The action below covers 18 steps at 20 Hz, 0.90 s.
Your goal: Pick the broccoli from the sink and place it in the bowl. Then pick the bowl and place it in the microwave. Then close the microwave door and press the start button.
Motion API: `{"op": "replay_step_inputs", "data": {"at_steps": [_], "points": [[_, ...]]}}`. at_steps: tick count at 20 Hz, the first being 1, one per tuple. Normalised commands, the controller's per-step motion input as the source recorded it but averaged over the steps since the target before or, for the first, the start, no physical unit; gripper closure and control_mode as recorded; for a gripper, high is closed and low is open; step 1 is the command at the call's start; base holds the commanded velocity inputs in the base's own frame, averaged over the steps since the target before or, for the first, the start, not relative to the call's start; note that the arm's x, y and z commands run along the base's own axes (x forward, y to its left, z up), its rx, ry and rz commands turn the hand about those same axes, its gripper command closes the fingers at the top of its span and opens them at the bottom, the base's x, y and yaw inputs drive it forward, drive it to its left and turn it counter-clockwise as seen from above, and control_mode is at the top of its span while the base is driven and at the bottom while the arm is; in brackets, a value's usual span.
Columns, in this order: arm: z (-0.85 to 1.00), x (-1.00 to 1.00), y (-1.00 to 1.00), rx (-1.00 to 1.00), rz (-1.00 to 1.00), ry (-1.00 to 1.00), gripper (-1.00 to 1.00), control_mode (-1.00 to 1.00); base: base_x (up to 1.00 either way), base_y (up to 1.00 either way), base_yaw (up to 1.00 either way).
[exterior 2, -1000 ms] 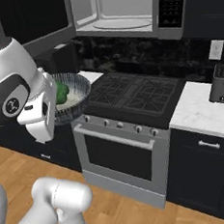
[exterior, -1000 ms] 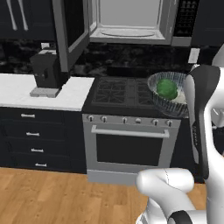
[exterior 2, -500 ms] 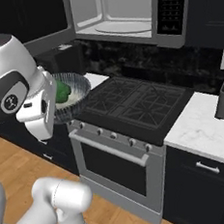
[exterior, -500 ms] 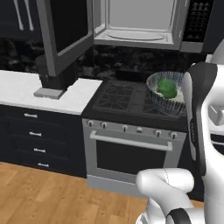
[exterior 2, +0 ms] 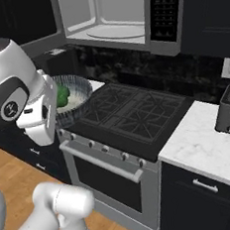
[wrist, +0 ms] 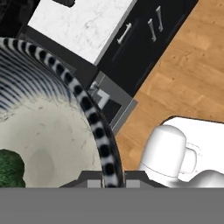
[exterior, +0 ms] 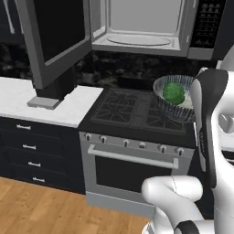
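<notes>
Hand view: gripper clamps narrow on the bowl rim, broccoli inside, left of the fingers; bowl held above the stove.

Glossy white rounded arm (dark joint bands).

The whole robot is rolling toward the kitchen front, so both base views are closing in: the microwave and its open microwave door are looming closer overhead, and the bowl with the broccoli is riding at the same height above the stove.
</notes>
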Motion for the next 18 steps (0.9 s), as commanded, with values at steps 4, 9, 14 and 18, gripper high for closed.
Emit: {"op": "replay_step_inputs", "data": {"at_steps": [4, 9, 14, 18], "points": [[0.00, 0.00, 0.00, 0.00, 0.00, 0.00, 1.00, 1.00, 0.62, -0.09, 0.00], [0.00, 0.00, 0.00, 0.00, 0.00, 0.00, 1.00, 1.00, 0.51, 0.23, 0.00], [0.00, 0.00, 0.00, 0.00, 0.00, 0.00, 1.00, 1.00, 0.63, 0.07, 0.01], [0.00, 0.00, 0.00, 0.00, 0.00, 0.00, 1.00, 1.00, 0.74, 0.04, 0.03]]}}
